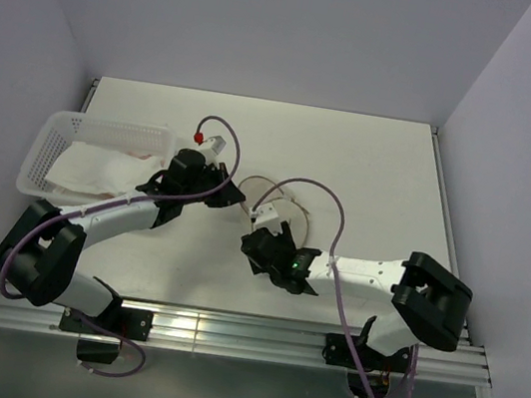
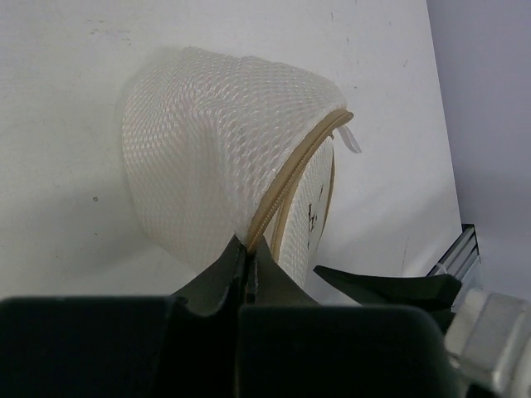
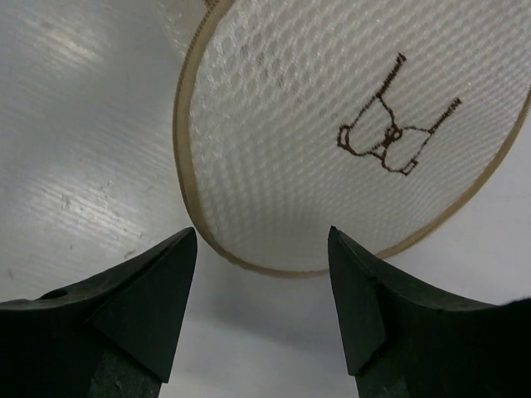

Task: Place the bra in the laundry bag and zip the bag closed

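At table [image 1: 370, 175] centre | laundry bag [image 2: 207, 149] on edge | face toward right tool [image 3: 261, 238]

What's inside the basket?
White cloth fills the basket, with a pinkish bit, perhaps the bra, at its far side. Anything under the cloth is covered; the left arm hides the near right corner.

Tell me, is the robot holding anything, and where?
The left gripper pinches the laundry bag by its beige zipper rim. The right gripper is open, holding nothing.
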Motion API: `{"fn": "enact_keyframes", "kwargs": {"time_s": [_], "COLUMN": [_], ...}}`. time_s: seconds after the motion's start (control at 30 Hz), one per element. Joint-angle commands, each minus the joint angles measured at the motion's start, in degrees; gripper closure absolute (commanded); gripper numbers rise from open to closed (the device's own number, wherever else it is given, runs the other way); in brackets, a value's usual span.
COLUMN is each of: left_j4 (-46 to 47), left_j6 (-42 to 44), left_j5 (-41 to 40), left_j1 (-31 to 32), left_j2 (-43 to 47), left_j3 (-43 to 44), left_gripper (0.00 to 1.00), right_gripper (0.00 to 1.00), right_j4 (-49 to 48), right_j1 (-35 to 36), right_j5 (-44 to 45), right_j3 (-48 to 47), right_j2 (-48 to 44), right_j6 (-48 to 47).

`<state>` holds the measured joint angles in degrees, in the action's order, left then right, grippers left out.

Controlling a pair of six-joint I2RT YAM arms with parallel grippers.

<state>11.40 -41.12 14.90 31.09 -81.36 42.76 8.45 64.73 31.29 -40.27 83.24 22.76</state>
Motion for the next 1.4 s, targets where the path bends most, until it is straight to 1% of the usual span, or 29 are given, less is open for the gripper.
{"fn": "enact_keyframes", "kwargs": {"time_s": [0.0,0.03,0.07,0.1,0.13,0.23,0.27,0.33,0.37,0.4,0.47,0.5,0.53,0.6,0.63,0.67,0.7,0.73,0.77,0.83,0.87,0.93,1.07,1.17,1.2,1.23,1.3,1.33,1.37], "left_j4": [2.93,2.67,2.14,1.96,1.96,2.31,1.70,2.05,2.40,2.66,2.23,2.05,2.05,1.96,1.35,0.91,0.47,-1.01,-1.90,-5.22,-6.12,-7.96,-12.27,-15.69,-16.75,-17.37,-18.60,-18.95,-19.74], "left_j6": [0.70,0.87,1.04,1.31,1.22,1.31,1.40,1.40,1.22,1.05,1.48,1.57,1.49,1.48,1.66,1.83,2.10,2.19,2.45,3.50,3.77,3.77,4.21,4.56,4.65,4.74,4.56,4.65,5.17], "left_j5": [0.75,0.84,0.84,0.66,0.49,0.84,0.84,0.58,0.49,0.49,0.66,0.57,0.49,0.92,0.75,0.14,-0.65,-0.92,-1.18,-1.89,-2.06,-1.10,-0.30,-1.18,-1.10,-0.84,0.66,0.92,1.10], "left_j1": [-0.33,-0.33,-0.42,-0.42,-0.50,-0.51,-0.42,-0.51,-0.42,-0.50,-0.42,-0.42,-0.42,-0.33,-0.24,0.28,0.63,0.90,1.51,1.78,2.04,1.96,2.04,1.96,1.96,2.04,2.04,2.04,2.04], "left_j2": [0.24,0.15,-0.02,-0.11,0.06,0.15,0.24,0.94,1.12,1.21,1.03,1.12,1.55,2.61,3.83,4.71,5.42,6.64,7.26,9.37,10.25,13.14,17.11,18.96,19.13,19.57,20.19,20.63,20.80], "left_j3": [0.22,0.30,0.74,0.74,0.57,0.04,0.04,-0.57,-1.45,-1.72,-2.15,-2.51,-2.94,-4.35,-4.62,-5.05,-5.32,-5.32,-5.15,-4.53,-4.18,-3.92,-2.07,-1.10,-0.84,-0.75,-1.28,-1.71,-1.54], "left_gripper": [1.00,1.00,1.00,1.00,1.00,1.00,1.00,1.00,1.00,1.00,1.00,1.00,1.00,1.00,1.00,1.00,1.00,1.00,1.00,1.00,1.00,1.00,1.00,1.00,1.00,1.00,1.00,1.00,1.00], "right_gripper": [0.30,0.37,0.59,0.69,0.86,1.00,1.00,1.00,1.00,1.00,1.00,1.00,1.00,1.00,1.00,1.00,1.00,1.00,1.00,1.00,1.00,1.00,1.00,1.00,1.00,1.00,1.00,1.00,1.00], "right_j4": [-3.52,-3.26,-2.65,-2.21,-0.47,3.05,3.85,5.17,5.44,5.70,5.97,5.88,5.01,4.47,3.25,2.63,2.10,1.58,1.75,2.62,2.63,2.89,1.75,4.46,6.30,10.49,15.09,17.72,18.18], "right_j1": [0.31,0.40,0.40,0.40,0.40,1.98,2.15,2.24,2.24,2.07,-0.73,-2.40,-6.16,-11.00,-13.55,-19.15,-21.90,-24.19,-26.65,-27.72,-28.60,-29.13,-29.22,-29.66,-31.23,-32.64,-35.19,-36.59,-36.95], "right_j5": [4.92,5.79,8.15,9.04,9.58,11.51,11.25,9.94,9.76,9.32,6.17,0.93,-2.08,-8.93,-16.71,-21.75,-27.28,-36.38,-39.52,-45.06,-50.31,-58.05,-66.24,-64.00,-59.72,-57.42,-51.80,-45.33,-43.26], "right_j3": [-4.02,-4.29,-5.07,-5.43,-5.78,-6.31,-6.22,-5.70,-5.17,-4.91,-4.73,-4.64,-4.29,-3.94,-3.33,-3.15,-3.23,-3.84,-4.46,-6.56,-7.10,-8.15,-7.54,-5.87,-5.52,-4.74,-4.55,-4.29,-4.12], "right_j2": [3.24,3.59,3.85,3.68,3.16,-2.54,-7.08,-12.03,-16.75,-18.97,-24.32,-25.83,-27.07,-30.06,-30.85,-32.16,-32.61,-33.05,-33.84,-34.37,-34.90,-35.95,-39.55,-44.30,-45.00,-45.10,-44.14,-43.17,-42.73], "right_j6": [-2.54,-2.64,-2.20,-2.11,-1.94,-0.62,0.25,0.70,0.88,0.97,1.66,1.84,2.02,3.16,3.69,5.00,5.62,6.23,7.20,7.99,9.39,11.50,16.60,17.23,16.27,13.82,10.91,9.77,9.49]}}
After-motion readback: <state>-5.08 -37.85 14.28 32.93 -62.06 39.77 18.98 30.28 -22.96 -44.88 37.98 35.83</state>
